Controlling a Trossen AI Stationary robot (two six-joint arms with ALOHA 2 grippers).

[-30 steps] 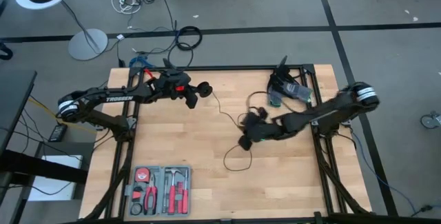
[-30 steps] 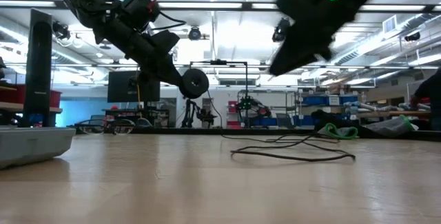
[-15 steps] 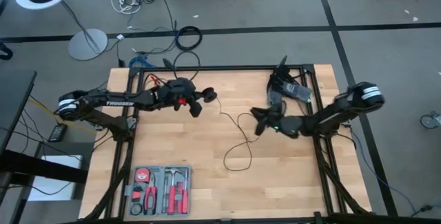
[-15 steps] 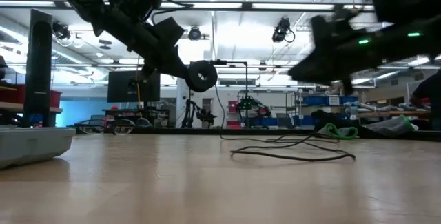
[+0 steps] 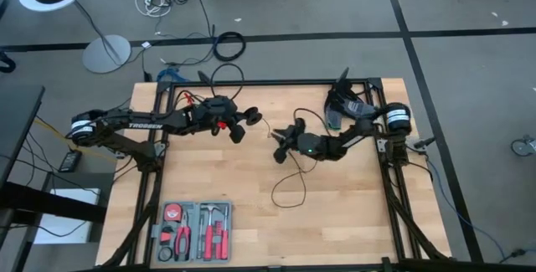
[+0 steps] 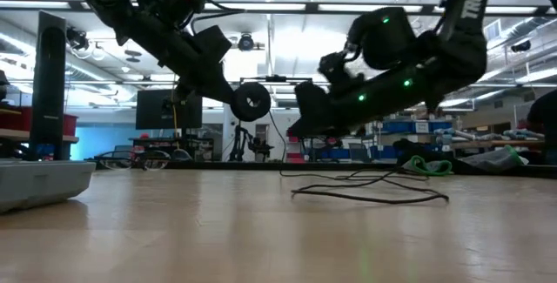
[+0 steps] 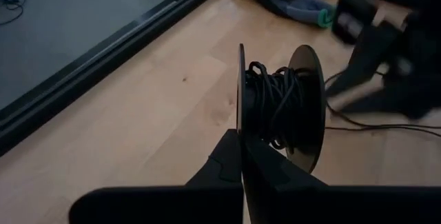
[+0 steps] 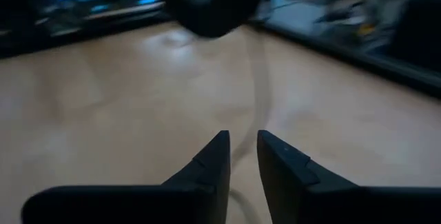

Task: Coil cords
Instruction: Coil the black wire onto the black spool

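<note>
A black spool with thin black cord wound on it hangs over the table's far middle, with my left gripper shut on it. From the spool the cord runs to my right gripper. That gripper points almost level at the spool, a little above the wood. Its fingers are open by a narrow gap. The rest of the cord lies on the wood in a slack loop, which the low view also shows. My left gripper pinches one of the spool's two discs at its rim between its two fingers. The fingers come from the table's left, slanting down. The spool hangs clear of the table with its axis level. My right gripper has the blurred cord running toward its gap; whether the fingers touch it I cannot tell.
A grey tray of red-handled tools sits at the near left edge. A pair of dark gloves with green cuff edges lies at the far right corner. Bare wood lies near the table's front.
My right gripper has swung down and toward the table's left, up to the spool, tipping from slanting down to almost level. My left gripper carried the spool a little toward the near edge, then kept still. The cord's near loop stayed on the wood.
</note>
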